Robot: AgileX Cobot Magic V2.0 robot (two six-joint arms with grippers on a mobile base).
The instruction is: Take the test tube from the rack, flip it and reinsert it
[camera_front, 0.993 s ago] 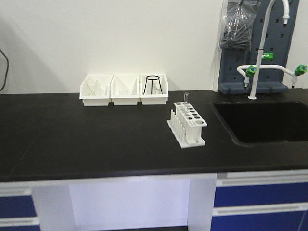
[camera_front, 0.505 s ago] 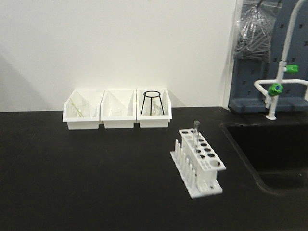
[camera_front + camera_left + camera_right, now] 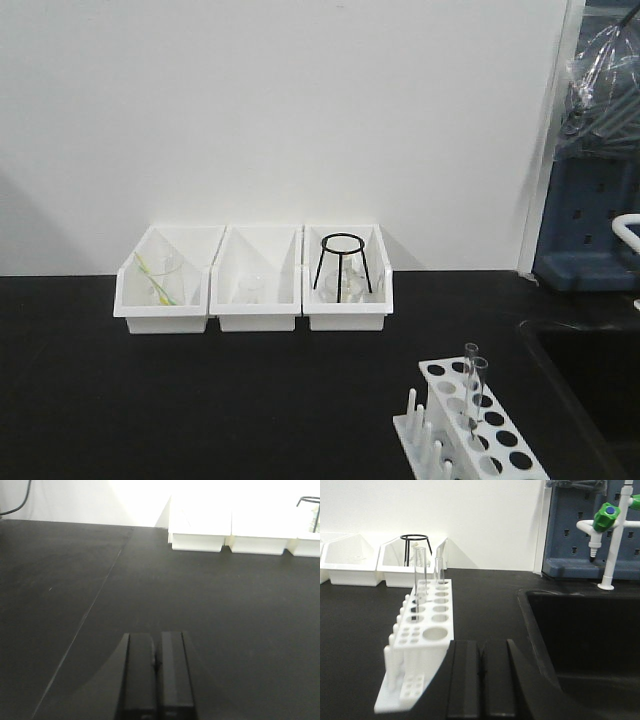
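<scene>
Right wrist-mounted view puts your right gripper [image 3: 480, 647] at the bottom edge, pads pressed together on nothing. Just ahead and to its left stands the rack [image 3: 427, 632], with pegs along its left side. Two test tubes [image 3: 420, 572] stand upright in holes toward its far end, one in each row. The sink [image 3: 580, 630] opens to the right. Beyond, three white bins [image 3: 350, 567] line the wall, with a black tripod [image 3: 415, 542] in the rightmost. Your left gripper [image 3: 156, 647] is likewise closed and holds nothing, low over the black counter [image 3: 75, 580], well apart from those bins.
</scene>
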